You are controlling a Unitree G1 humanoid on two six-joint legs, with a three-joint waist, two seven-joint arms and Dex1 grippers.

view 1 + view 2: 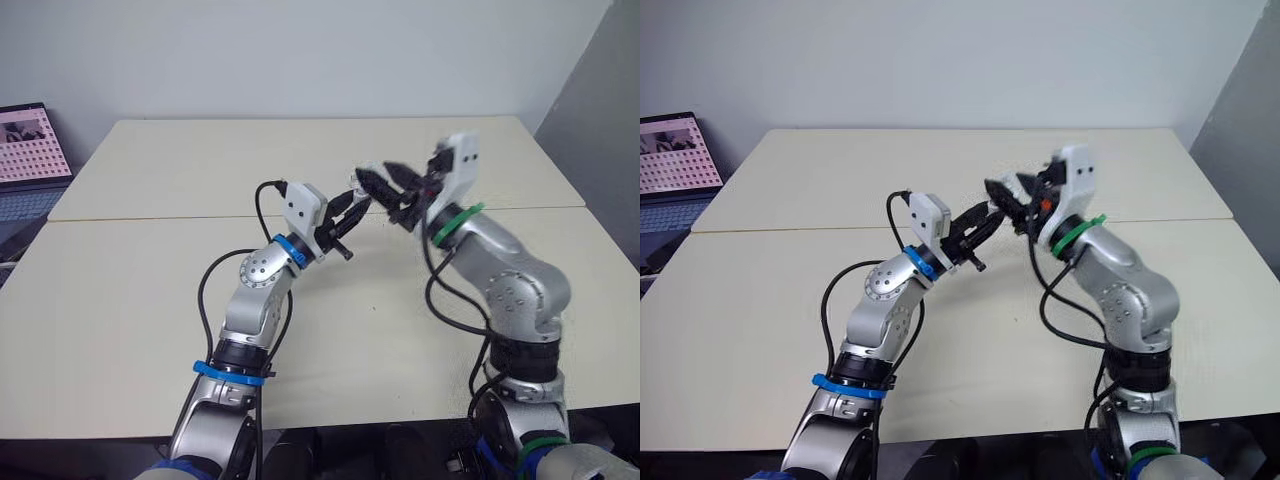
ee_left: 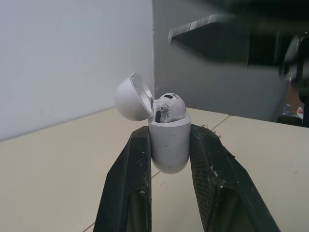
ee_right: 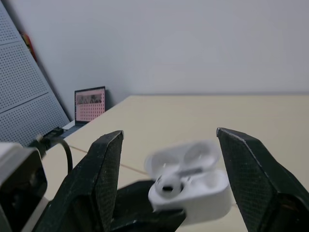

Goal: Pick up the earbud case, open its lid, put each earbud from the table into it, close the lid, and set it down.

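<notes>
My left gripper is shut on the white earbud case and holds it upright above the table. The case's lid is hinged open. One white earbud sits in the case, also seen as the earbud in one of its wells; the other well looks empty. My right gripper is open and hovers just over the open case, with nothing between its fingers. In the head views, the left gripper and right gripper meet above the table's middle.
The beige table has a seam running across it. A laptop with a lit screen stands off the table's far left corner. A grey perforated panel rises beyond it.
</notes>
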